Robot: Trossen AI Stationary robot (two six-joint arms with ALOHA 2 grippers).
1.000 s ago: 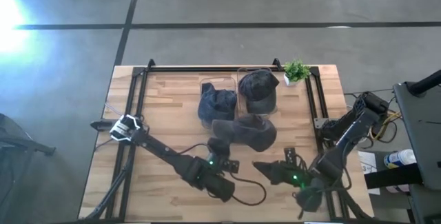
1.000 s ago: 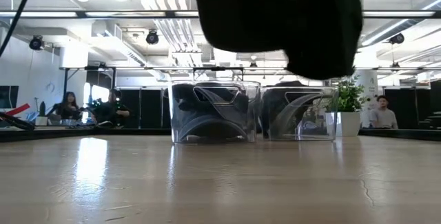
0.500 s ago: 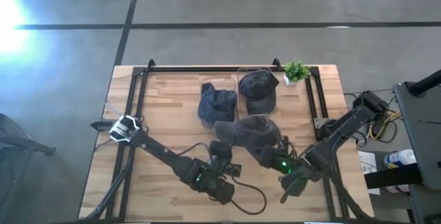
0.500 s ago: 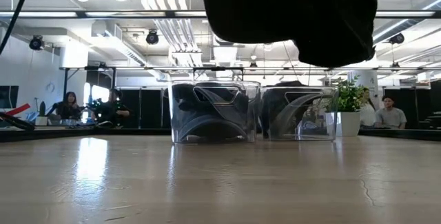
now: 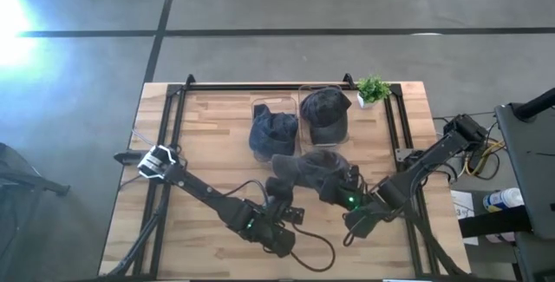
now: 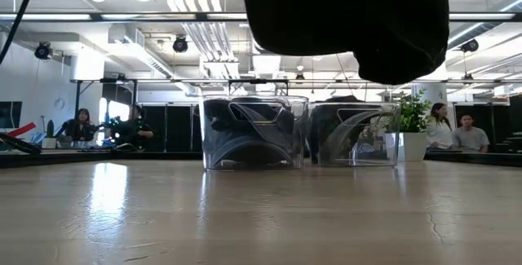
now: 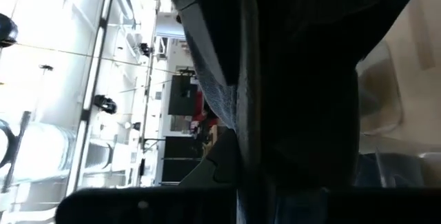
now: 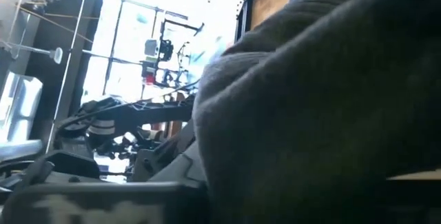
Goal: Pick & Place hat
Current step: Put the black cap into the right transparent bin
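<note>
A dark grey hat hangs in the air over the middle of the table. It shows as a dark mass along the top of the low view. My left gripper is shut at the hat's near-left edge. My right gripper is close against the hat's near-right side. The hat fills the left wrist view and the right wrist view. My left gripper holds the hat by its near-left edge, coming from the table's near side. The hat is lifted clear of the table and hangs out toward the right and far side. The hat itself hides the place of contact in the wrist view.
Two clear bins stand side by side at the far middle of the table, the left bin and the right bin, each with a dark hat inside. A small potted plant stands at the far right corner. A black frame runs along the table's left, far and right edges. People are in the room behind.
My right gripper has moved from the near right part of the table toward the left and far side, up to the hat's near-right side. The hat has stayed lifted in my left gripper.
</note>
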